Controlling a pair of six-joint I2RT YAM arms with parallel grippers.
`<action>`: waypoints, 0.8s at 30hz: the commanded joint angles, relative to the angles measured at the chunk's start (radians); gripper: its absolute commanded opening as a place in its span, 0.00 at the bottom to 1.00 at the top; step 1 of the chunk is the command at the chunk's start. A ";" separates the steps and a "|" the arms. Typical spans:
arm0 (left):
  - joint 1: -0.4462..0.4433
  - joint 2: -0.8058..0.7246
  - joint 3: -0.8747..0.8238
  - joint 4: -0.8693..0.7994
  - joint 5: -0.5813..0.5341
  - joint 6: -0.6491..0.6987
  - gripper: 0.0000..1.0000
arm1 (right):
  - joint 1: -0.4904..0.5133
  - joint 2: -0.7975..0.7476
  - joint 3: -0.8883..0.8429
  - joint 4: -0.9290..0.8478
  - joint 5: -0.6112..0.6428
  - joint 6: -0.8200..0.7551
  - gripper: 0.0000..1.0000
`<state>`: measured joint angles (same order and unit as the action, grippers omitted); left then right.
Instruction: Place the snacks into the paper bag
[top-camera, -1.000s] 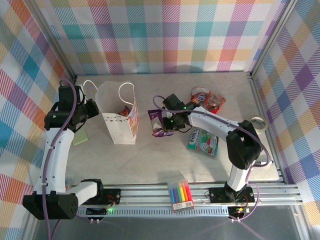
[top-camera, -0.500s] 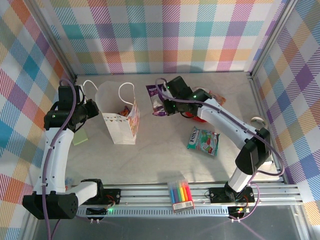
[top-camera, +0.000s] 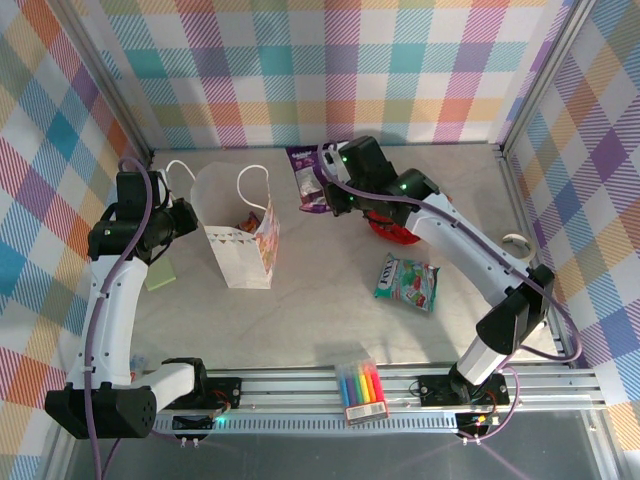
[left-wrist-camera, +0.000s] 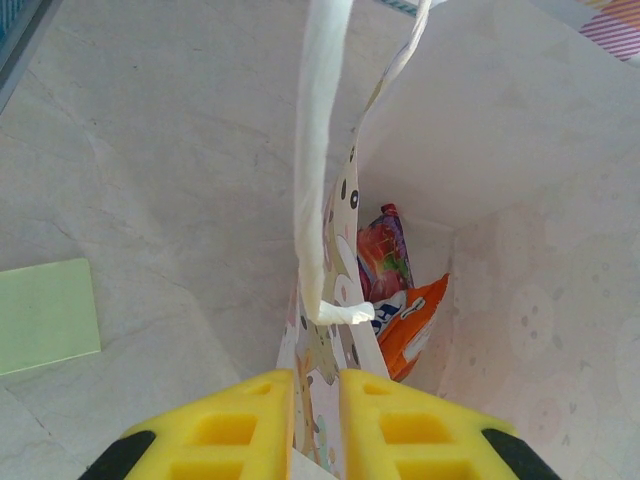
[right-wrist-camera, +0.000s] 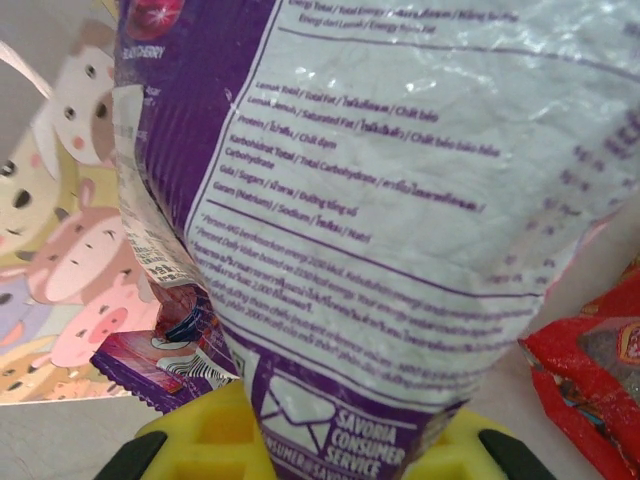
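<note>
**Plaid booth: a purple packet held up beside the open bag**

Pastel plaid walls enclose a grey marbled table. Toward its left stands the paper bag, upright and open at the top. The left gripper hovers over the bag's left side, its yellow fingers part open and empty (a white cord handle runs up just above them). Inside the bag lie an orange snack packet and, behind it, a packet with red and purple print.

The right gripper is clamped on the bottom edge of a purple snack packet, whose white nutrition panel faces the wrist camera. From above, this packet is held up just right of the bag's mouth, near it but apart. Another purple wrapper edge shows behind it; I cannot tell whether that one is gripped too.

A red snack packet lies partly under the right arm. A teal-and-white packet lies well right of the bag. A pack of marker pens sits at the near rail. A pale green note lies left of the bag, and a roll of tape lies near the right wall.
</note>
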<state>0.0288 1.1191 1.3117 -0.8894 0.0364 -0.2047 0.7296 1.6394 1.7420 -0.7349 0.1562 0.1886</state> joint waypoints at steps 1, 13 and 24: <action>0.011 -0.004 0.020 0.000 0.016 0.002 0.19 | 0.001 -0.052 0.044 0.073 -0.031 -0.018 0.11; 0.011 -0.012 0.047 0.024 0.012 -0.009 0.20 | 0.007 -0.061 0.124 0.145 -0.111 -0.004 0.11; 0.010 0.003 0.101 0.080 0.064 -0.044 0.33 | 0.038 -0.059 0.201 0.175 -0.149 0.007 0.11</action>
<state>0.0288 1.1110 1.3792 -0.8387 0.0898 -0.2333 0.7547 1.6146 1.8980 -0.6395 0.0372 0.1905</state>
